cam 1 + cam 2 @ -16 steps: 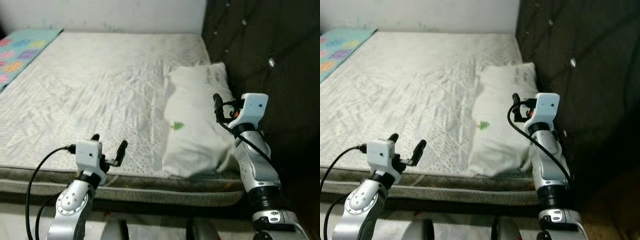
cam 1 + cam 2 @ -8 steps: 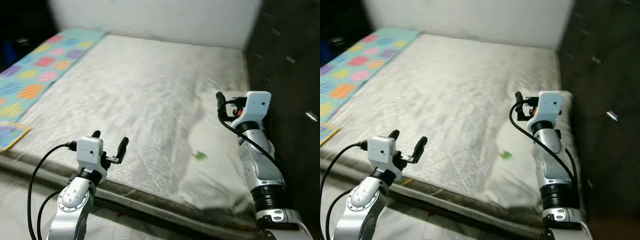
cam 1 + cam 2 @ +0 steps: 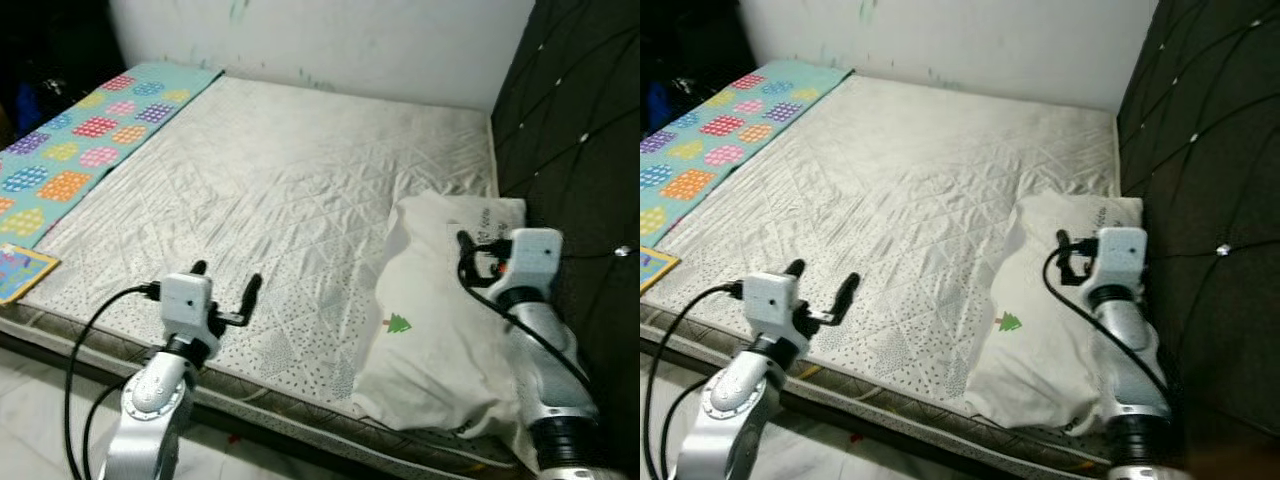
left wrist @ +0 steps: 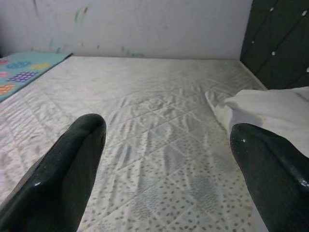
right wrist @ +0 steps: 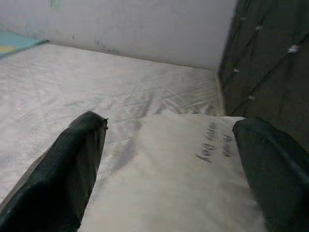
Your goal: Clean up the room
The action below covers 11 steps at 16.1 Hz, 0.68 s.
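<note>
White pillow (image 3: 445,330) with a small green tree print lies at the head end of the mattress (image 3: 270,190), touching the dark tufted headboard (image 3: 585,120) and reaching down to the near edge of the bed. Right gripper (image 3: 466,262) hovers just above the pillow's upper half, its 2 black fingers spread wide apart and holding nothing; in the right wrist view the pillow (image 5: 183,179), with handwriting-style lettering, lies directly between and beyond those fingers. Left gripper (image 3: 225,290) is raised over the near edge of the mattress, well apart from the pillow, its 2 fingers likewise spread and empty. A colourful patterned mat (image 3: 75,130) runs along the far left side of the bed, and a flat printed item (image 3: 22,270), too small to identify, lies at the near left corner.

Progress, as judged from these views: the quilted sheet lies flat and uncluttered and the pillow is already at the headboard, so the bed appears largely in order. Remaining work probably includes squaring the pillow, which sits slightly askew, and dealing with the item at the left corner. Neither gripper has yet taken hold of anything.
</note>
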{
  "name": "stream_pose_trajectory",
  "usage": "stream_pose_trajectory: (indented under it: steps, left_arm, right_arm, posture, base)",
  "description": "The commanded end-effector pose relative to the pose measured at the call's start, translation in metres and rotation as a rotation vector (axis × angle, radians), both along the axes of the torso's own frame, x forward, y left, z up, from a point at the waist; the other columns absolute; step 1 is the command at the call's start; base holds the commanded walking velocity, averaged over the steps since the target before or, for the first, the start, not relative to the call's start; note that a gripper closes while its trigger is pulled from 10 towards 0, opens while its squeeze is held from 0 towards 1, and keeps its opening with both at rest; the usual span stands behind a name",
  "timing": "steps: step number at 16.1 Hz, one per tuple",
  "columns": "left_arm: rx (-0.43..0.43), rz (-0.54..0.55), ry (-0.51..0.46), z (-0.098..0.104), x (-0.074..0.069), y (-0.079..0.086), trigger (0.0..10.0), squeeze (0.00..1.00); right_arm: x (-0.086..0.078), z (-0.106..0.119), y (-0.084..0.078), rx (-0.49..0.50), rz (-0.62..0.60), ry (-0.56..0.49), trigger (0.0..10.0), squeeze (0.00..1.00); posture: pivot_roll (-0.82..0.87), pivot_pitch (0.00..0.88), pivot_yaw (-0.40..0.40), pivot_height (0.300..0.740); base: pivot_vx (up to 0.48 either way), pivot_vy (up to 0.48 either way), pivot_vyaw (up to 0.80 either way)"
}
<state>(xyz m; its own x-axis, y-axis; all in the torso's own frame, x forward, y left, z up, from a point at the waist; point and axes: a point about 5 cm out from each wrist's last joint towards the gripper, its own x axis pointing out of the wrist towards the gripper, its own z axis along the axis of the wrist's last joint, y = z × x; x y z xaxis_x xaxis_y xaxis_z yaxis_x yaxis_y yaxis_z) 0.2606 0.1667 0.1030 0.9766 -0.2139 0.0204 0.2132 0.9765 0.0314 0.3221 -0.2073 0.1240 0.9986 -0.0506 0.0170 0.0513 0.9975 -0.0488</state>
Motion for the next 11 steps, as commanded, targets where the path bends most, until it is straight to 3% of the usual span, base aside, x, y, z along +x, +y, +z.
stream_pose_trajectory:
  steps: [1, 11]
  left_arm:
    - [0.014, 0.013, 0.002, -0.0015, 0.0007, 0.0038, 10.0, 0.00]
    - [-0.025, 0.046, 0.023, -0.0042, 0.0039, 0.0042, 10.0, 0.00]
  right_arm:
    - [0.0027, 0.0100, 0.0064, -0.003, 0.021, -0.030, 10.0, 0.00]
    - [0.0036, 0.0095, 0.0117, -0.023, 0.040, -0.016, 10.0, 0.00]
  posture:
    - [-0.06, 0.000, 0.010, 0.740]
    - [-0.07, 0.000, -0.006, 0.740]
  base:
    - [0.000, 0.000, -0.80]
    - [0.000, 0.000, -0.80]
